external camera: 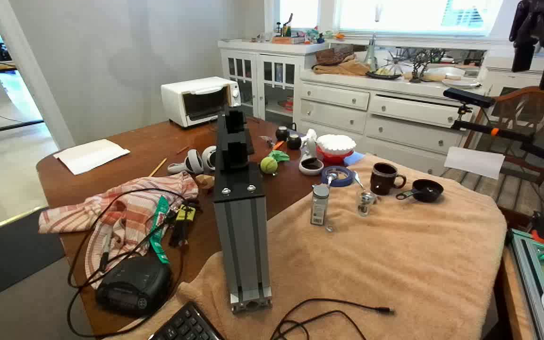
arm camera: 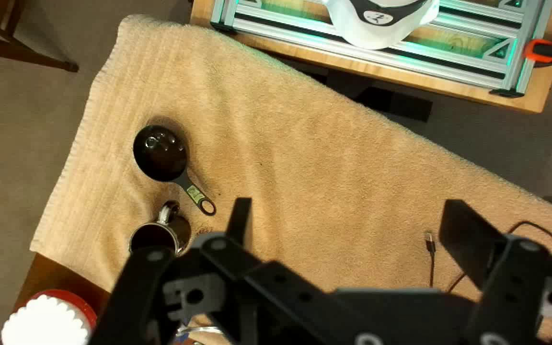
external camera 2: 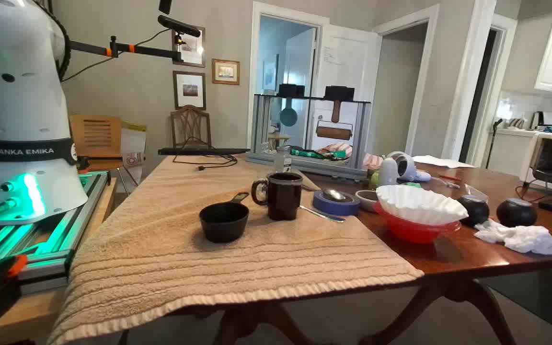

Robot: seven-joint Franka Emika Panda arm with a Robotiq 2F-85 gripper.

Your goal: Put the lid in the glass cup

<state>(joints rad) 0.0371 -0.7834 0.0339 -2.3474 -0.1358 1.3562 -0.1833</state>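
The glass cup [external camera: 364,204] is a small clear tumbler standing on the tan towel in an exterior view, left of the black mug. It cannot be made out in the wrist view. A clear jar [external camera: 318,211] stands near it with a grey lid [external camera: 320,191] on its top. The jar also shows behind the mug in an exterior view [external camera 2: 283,162]. A small shiny piece [external camera: 330,228] lies by the jar, too small to identify. My gripper [arm camera: 348,208] is open and empty, high above the towel. It also shows at the top right in an exterior view [external camera: 536,73].
A black mug [external camera 2: 284,197] and black measuring cup [external camera 2: 224,221] stand on the towel [external camera 2: 237,268]. Blue tape [external camera 2: 336,205], a red bowl [external camera 2: 415,231] with white filters and a tall metal frame [external camera: 243,245] stand nearby. A black cable [external camera: 338,302] lies on the towel.
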